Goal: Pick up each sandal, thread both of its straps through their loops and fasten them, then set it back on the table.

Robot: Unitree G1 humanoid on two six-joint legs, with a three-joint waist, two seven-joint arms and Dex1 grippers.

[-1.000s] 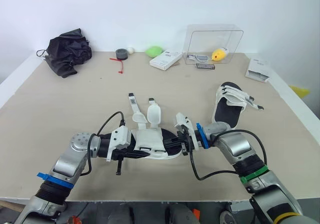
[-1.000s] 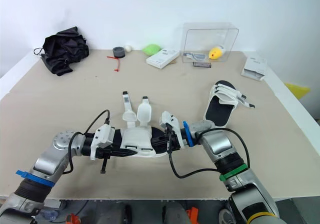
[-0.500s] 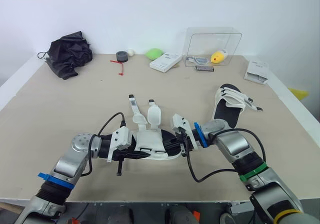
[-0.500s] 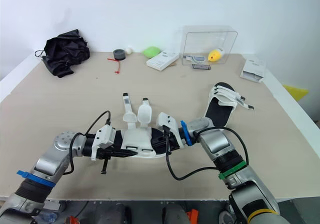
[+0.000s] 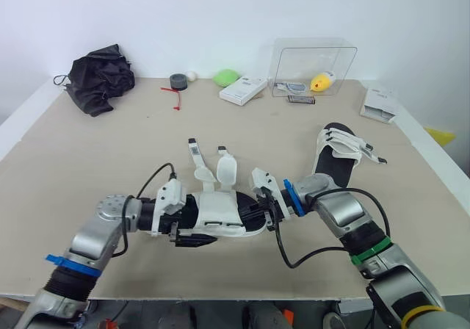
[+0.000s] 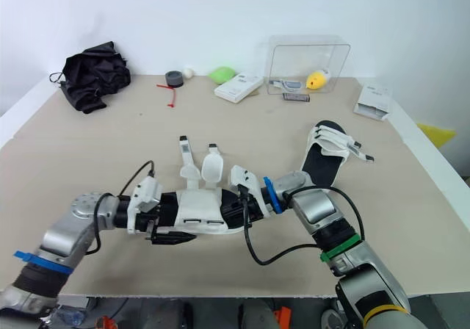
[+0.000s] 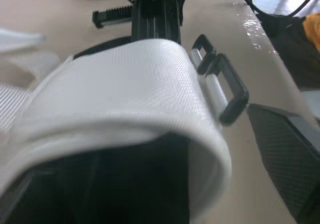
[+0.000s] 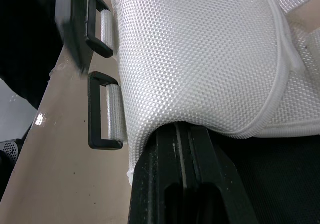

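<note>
While sandal (image 5: 224,213) lies left-right, near-centre on table (image 5: 110,145), right gripper (image 5: 258,210) is shut under the band at its right end; left gripper (image 5: 192,235) at left end, grip can't tell. Straps (image 5: 225,169) point far, loops (image 8: 93,111) near side.

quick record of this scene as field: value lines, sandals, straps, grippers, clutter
near sandal: front centre of the table, between the two grippers
straps: both loose, pointing away from the robot, not threaded
loops: black, empty
left gripper: at the near sandal's left end
right gripper: at its right end
far sandal: flat on the right side, apart from both grippers
far edge clutter: black bundle, tape roll, white box, clear box
</note>
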